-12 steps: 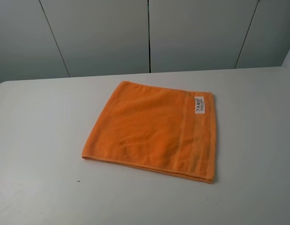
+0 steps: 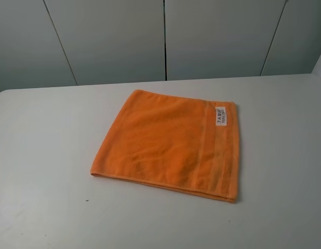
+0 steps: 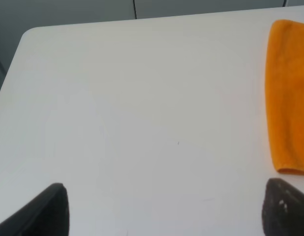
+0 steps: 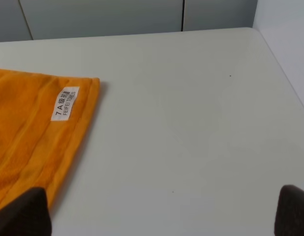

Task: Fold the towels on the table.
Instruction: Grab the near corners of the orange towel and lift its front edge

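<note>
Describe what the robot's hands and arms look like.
Only fingertips show. The left hand has two black, rounded fingers, one with pale scuffs. The right hand has dark brownish-black fingers. No arms, cables or markings are visible.

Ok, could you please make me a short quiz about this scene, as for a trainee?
1. True or false: the towel lies flat on the table, and no gripper touches it.
2. In the high view, the white label sits near the towel's: A) far right corner, B) near left corner, C) centre.
3. Fill in: the left gripper and the right gripper both stand ____.
Key: 1 true; 2 A; 3 open.
</note>
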### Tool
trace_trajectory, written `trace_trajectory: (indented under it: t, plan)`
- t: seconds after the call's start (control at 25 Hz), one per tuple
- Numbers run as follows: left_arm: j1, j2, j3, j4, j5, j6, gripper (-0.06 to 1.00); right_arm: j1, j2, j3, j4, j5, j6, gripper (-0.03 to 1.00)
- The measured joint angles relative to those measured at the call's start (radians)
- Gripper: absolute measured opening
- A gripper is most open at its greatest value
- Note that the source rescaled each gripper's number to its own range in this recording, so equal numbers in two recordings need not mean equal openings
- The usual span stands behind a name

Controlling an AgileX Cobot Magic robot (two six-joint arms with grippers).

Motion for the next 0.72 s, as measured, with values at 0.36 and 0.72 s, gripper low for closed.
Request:
trace_trajectory:
  t: [0.36, 0.72]
  plan:
    - [0.0, 0.0, 0.0, 0.0, 0.0, 0.0, 1.0, 0.0, 0.0, 0.0, 0.0, 0.0, 0.0, 0.98]
    - [0.0, 0.0, 0.0, 0.061, -0.022, 0.118, 1.0, 0.0, 0.0, 0.0, 0.0, 0.0, 0.0, 0.98]
